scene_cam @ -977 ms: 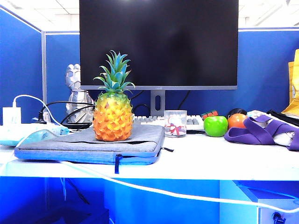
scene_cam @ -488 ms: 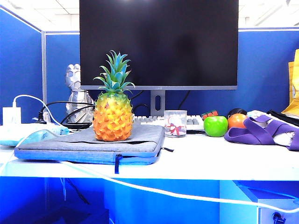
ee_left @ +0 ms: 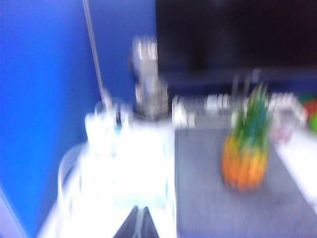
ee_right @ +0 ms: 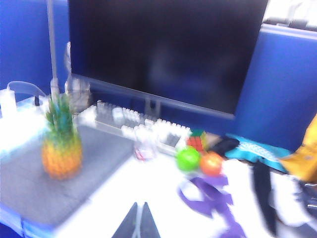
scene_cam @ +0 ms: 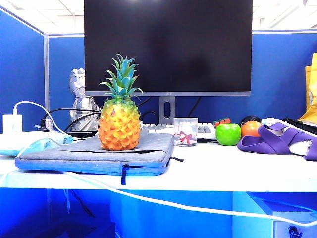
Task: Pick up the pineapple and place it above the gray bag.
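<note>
Pineapple [scene_cam: 119, 123] upright on gray bag [scene_cam: 99, 151], at 9 o'clock from green apple [scene_cam: 228, 134] on white tabletop [scene_cam: 237, 171]. Probably rigid, light, scaly and bumpy; best gripped around the belly, not the spiky crown. Bag flat, padded fabric. Left end effector [ee_left: 138, 223] and right end effector [ee_right: 138, 220] both pinched closed, empty, held back from the fruit.

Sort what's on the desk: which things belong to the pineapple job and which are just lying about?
Job: pineapple, standing on the gray bag; left gripper and right gripper, both shut, empty.
Lying about: green apple, orange fruit, glass cup, purple fabric, keyboard, monitor.
</note>
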Controlling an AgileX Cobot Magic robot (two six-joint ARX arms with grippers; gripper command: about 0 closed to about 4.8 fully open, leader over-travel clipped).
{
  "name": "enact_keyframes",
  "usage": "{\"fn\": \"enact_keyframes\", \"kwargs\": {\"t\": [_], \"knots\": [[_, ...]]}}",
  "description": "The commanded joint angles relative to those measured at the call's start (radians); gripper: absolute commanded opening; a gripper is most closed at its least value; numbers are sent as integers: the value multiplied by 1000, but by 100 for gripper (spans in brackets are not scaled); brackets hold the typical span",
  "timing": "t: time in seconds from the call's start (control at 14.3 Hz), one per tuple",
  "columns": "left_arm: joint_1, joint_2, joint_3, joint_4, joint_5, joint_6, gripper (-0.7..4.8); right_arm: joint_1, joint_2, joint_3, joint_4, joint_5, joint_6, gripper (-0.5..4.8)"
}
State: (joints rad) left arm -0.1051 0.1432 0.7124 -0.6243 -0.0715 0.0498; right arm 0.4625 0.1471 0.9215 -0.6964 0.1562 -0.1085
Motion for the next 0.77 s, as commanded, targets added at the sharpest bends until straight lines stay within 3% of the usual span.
{"fn": "enact_keyframes", "kwargs": {"t": [0.07,0.28,0.42,0.49,0.77], "knots": [[2,-141,-197,111,-45,-81,16,2,-145,-283,220,-117,104,-6],[2,-122,-276,278,-161,-215,16,3,-95,-512,565,-168,159,-6],[2,-117,-352,441,-178,-176,16,2,-63,-700,837,-53,156,-6],[2,-117,-376,460,-175,-173,16,2,-52,-750,880,-26,155,-5],[2,-116,-438,457,-230,-84,17,-12,-47,-855,942,171,-120,-5]]}}
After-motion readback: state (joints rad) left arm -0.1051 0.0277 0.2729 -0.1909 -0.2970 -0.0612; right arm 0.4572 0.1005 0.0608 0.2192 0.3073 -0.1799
